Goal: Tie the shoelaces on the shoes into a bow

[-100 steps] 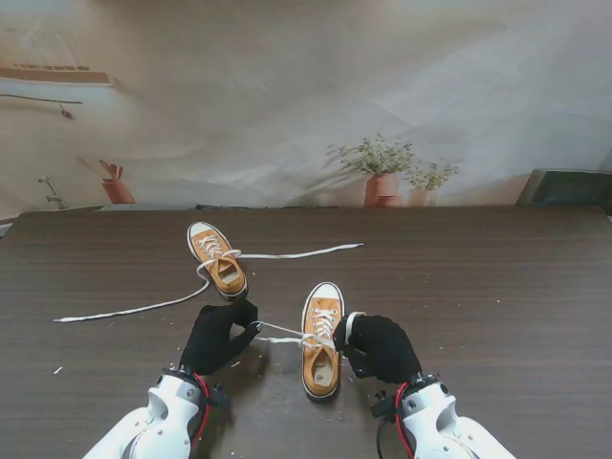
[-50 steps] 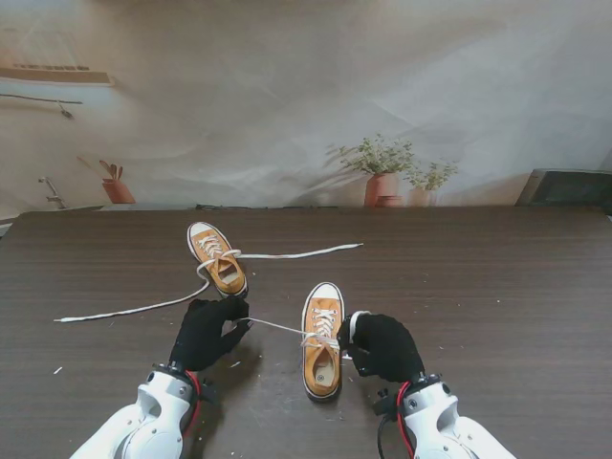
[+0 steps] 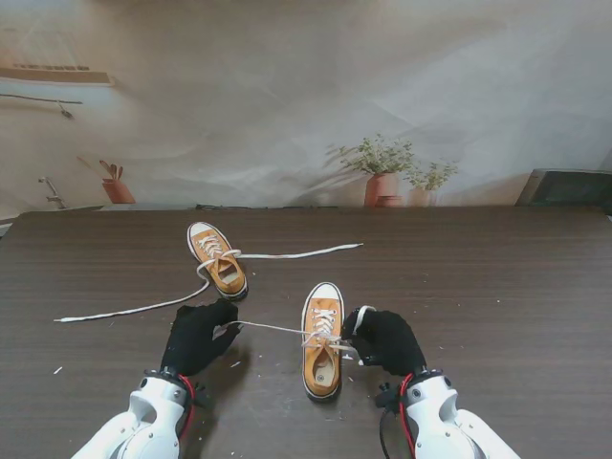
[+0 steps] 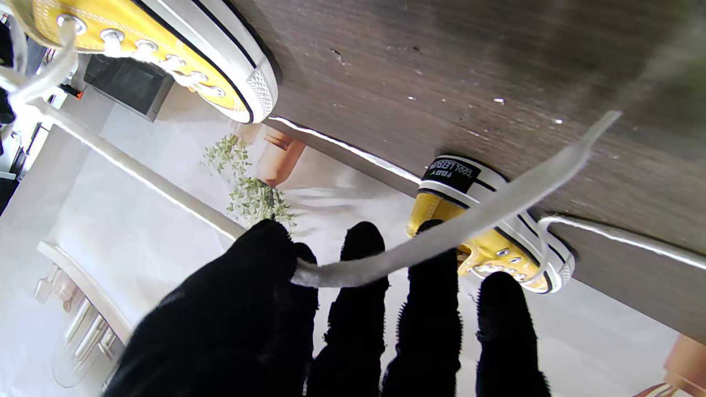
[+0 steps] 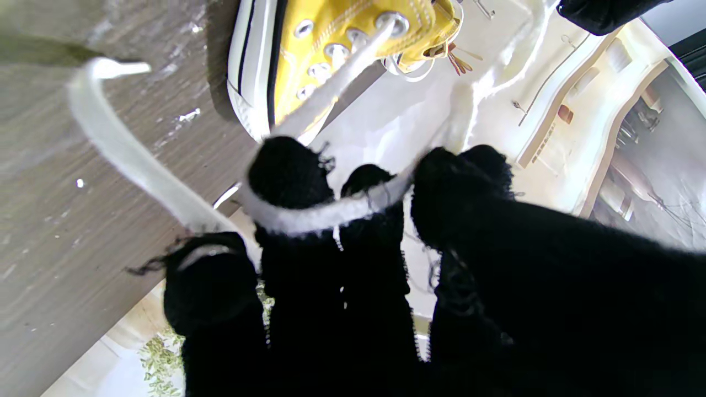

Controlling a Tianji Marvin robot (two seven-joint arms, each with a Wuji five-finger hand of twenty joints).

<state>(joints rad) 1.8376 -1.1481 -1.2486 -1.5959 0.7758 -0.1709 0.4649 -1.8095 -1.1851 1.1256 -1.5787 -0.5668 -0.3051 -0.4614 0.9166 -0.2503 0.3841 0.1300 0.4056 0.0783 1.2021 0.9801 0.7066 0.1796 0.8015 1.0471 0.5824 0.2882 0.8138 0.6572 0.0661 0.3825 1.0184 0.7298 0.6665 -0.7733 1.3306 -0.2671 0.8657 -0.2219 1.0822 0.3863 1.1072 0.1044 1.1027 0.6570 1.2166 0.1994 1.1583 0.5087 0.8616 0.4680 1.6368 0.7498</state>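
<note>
stand view shows the left hand pinching one lace end between thumb and fingers, pulled out to the left of the near shoe, while the right hand sits tight against that shoe's right side with the other lace end draped over and caught between its fingers; the right hand is closed on lace, the left part open. the step looks like cinching the first knot, so the robot would do well to pull both ends apart evenly and low, keeping the left strand taut without dragging the shoe sideways, and not letting the right-hand strand slip off the fingertips. the near shoe lies between the two hands, long axis running away from the robot, toe farther out and heel nearer. the far shoe sits beyond the left hand, untied, toe pointing away and to the left, its loose laces trailing across the table
</note>
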